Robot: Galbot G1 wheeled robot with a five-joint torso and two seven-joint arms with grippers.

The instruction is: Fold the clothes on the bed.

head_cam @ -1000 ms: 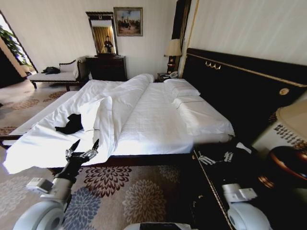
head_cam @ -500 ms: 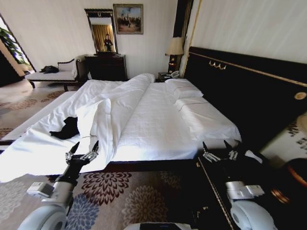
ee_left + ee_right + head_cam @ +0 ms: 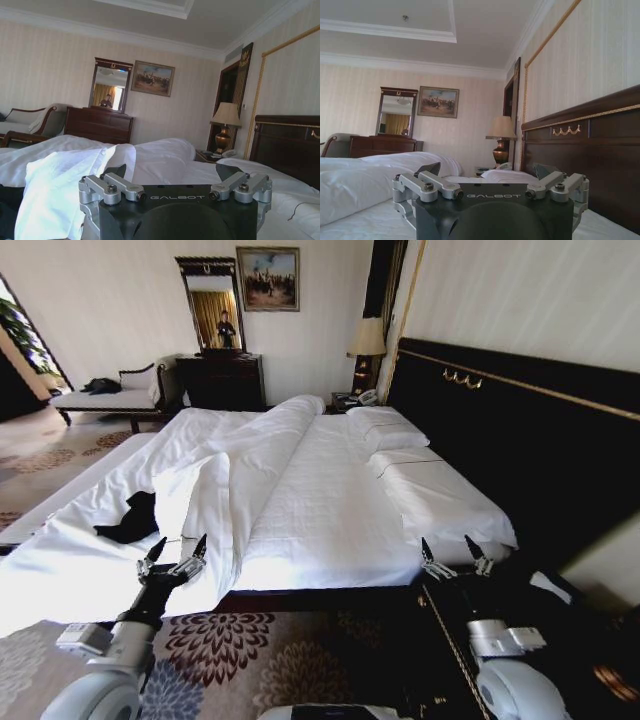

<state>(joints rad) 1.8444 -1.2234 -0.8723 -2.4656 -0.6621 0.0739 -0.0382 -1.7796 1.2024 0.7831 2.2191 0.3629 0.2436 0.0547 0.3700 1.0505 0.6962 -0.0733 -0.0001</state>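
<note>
Lying crumpled on the bed (image 3: 330,500), the clothes (image 3: 128,519) show no clear axis; both claws (image 3: 172,552) (image 3: 452,553) gape empty.

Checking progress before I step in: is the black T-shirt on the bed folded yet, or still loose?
Still loose: the black T-shirt lies crumpled in an irregular heap on the white sheet, beside the bunched duvet.

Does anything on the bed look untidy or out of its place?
Yes. The black T-shirt lies crumpled, not flat, on the white sheet near the bed's foot-end corner. Beside it the duvet is bunched into a long ridge down the middle instead of spread flat. Both end effectors, left and right, hover open, apart from the shirt.
</note>
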